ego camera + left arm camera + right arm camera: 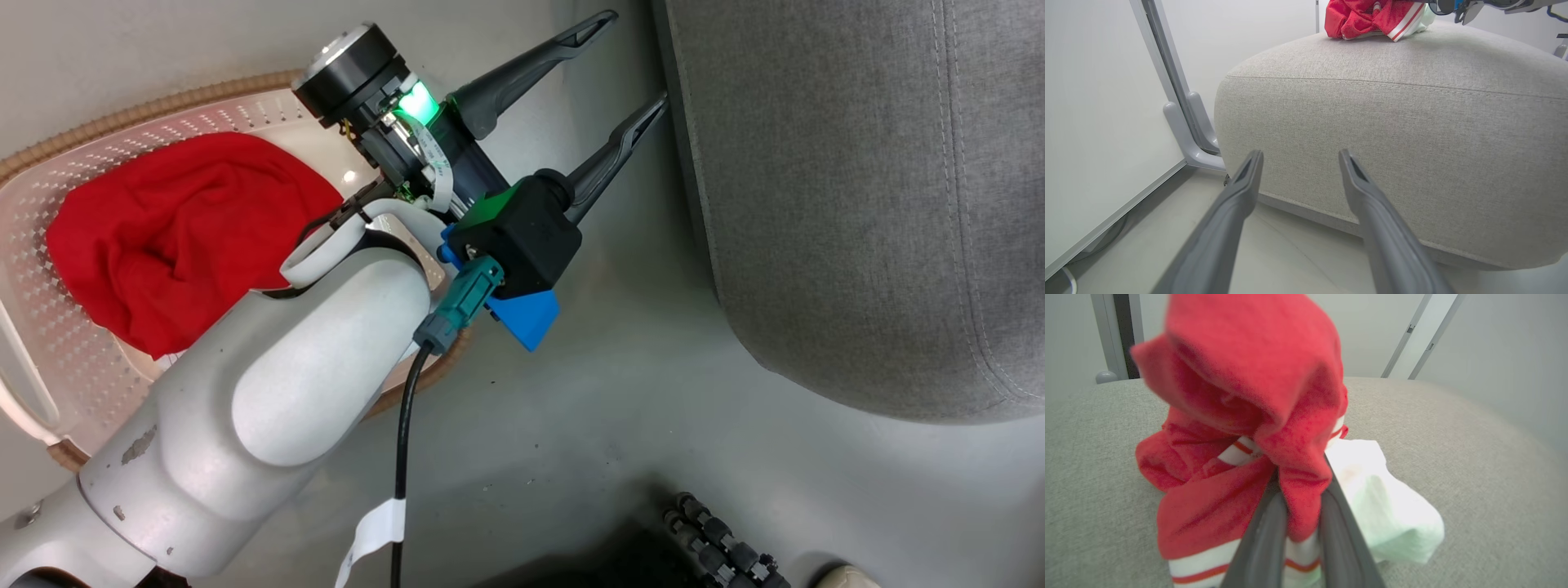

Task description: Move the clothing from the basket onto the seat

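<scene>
Jaws of right gripper (1301, 490) clamped on red striped garment (1241, 375), bunched on grey seat (1453, 437), pale cloth (1392, 522) beside it, possibly its trim. Jaws of left gripper (635, 59) apart, empty, near seat's side above floor (620, 392). Lying in basket (49, 343), second red garment (180, 237)

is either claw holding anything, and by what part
The right claw pinches a red garment by a bunched fold. The left claw is open and empty.
</scene>
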`<state>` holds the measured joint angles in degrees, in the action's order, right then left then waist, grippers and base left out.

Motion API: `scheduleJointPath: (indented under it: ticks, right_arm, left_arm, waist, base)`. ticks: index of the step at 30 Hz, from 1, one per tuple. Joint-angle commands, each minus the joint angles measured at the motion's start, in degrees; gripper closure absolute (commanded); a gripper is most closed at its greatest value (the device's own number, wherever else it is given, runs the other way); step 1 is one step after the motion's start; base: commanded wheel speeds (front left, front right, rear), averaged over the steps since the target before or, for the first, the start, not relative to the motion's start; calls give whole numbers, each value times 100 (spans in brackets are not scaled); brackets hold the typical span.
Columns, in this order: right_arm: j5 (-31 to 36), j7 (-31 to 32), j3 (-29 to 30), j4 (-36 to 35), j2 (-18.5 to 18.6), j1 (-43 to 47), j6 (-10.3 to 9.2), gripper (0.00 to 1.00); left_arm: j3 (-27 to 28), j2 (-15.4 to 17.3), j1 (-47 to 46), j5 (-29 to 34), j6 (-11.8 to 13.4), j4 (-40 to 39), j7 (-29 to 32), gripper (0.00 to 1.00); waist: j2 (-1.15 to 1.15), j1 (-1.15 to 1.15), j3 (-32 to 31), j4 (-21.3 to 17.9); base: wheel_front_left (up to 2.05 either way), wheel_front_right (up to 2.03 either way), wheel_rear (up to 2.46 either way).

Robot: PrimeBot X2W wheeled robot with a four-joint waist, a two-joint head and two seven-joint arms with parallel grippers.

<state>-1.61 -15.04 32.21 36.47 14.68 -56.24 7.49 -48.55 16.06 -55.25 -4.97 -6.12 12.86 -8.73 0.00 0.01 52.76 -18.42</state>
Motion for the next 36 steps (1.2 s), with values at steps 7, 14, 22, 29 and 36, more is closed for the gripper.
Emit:
scheduleJointPath:
  ticks: [7,14,22,29,36]
  right_arm:
    - [-170,-23,-130,-523,21,436,0,0]
    - [-288,-23,-525,-1623,-28,1483,1,0]
    - [-350,-22,-1385,-2685,-225,2379,1,0]
    - [-435,-22,-2324,-3005,-462,2736,1,0]
    - [-490,-22,-2743,-3083,-635,3114,1,0]
  left_arm:
    - [32,-87,121,-121,137,165,-281,0]
    - [195,-319,473,-427,359,538,-596,0]
    - [866,-387,1088,-778,670,519,-650,0]
    - [1727,-387,1798,-886,839,306,-652,0]
    - [2597,-563,2527,-812,877,189,-648,0]
  waist:
    - [0,-1,-404,70]
    - [0,-1,-1257,269]
    - [0,-1,-2217,606]
    - [0,-1,-2865,927]
    - [0,-1,-3444,1339]
  base:
    - [0,0,0]
    - [0,0,0]
    - [0,0,0]
    - [0,0,0]
    - [0,0,0]
